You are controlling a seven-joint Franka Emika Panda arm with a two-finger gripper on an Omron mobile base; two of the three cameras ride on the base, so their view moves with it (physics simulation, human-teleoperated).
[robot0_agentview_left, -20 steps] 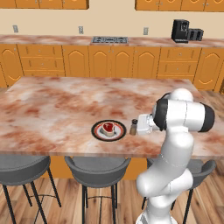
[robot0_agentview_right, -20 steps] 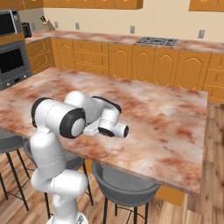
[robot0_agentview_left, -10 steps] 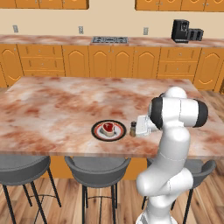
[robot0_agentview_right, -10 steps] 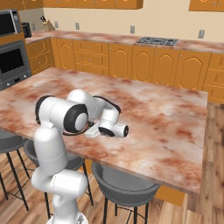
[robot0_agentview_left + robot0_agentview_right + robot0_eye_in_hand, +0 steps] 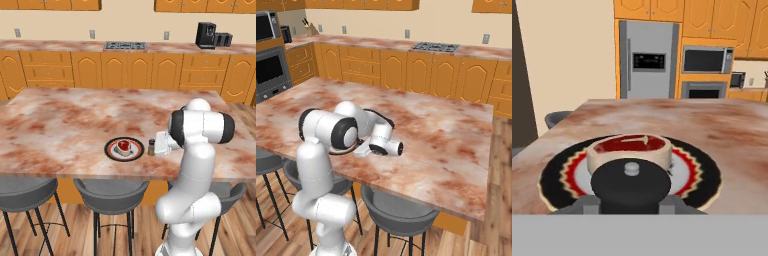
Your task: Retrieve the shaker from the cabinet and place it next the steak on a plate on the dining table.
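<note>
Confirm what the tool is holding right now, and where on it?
The tool is shut on the small brown cylindrical shaker, gripping it from the side below its dark cap, beside the dark-rimmed plate. Exact contact points are hidden.

You have the small slim brown cylindrical shaker [image 5: 151, 147] with its darker round top standing upright on the reddish-brown marbled stone bench [image 5: 75, 115], just beside the right edge of the small round plate [image 5: 112, 152] with its dark rim. Whether the two touch you cannot tell. The red-brown steak chunk [image 5: 123, 147] lies near the plate's middle. In your hand view the shaker's dark cap [image 5: 631, 181] sits right in front of the steak [image 5: 630, 150]. Orange wall cabinets [image 5: 50, 4] run along the far wall, doors shut.
</note>
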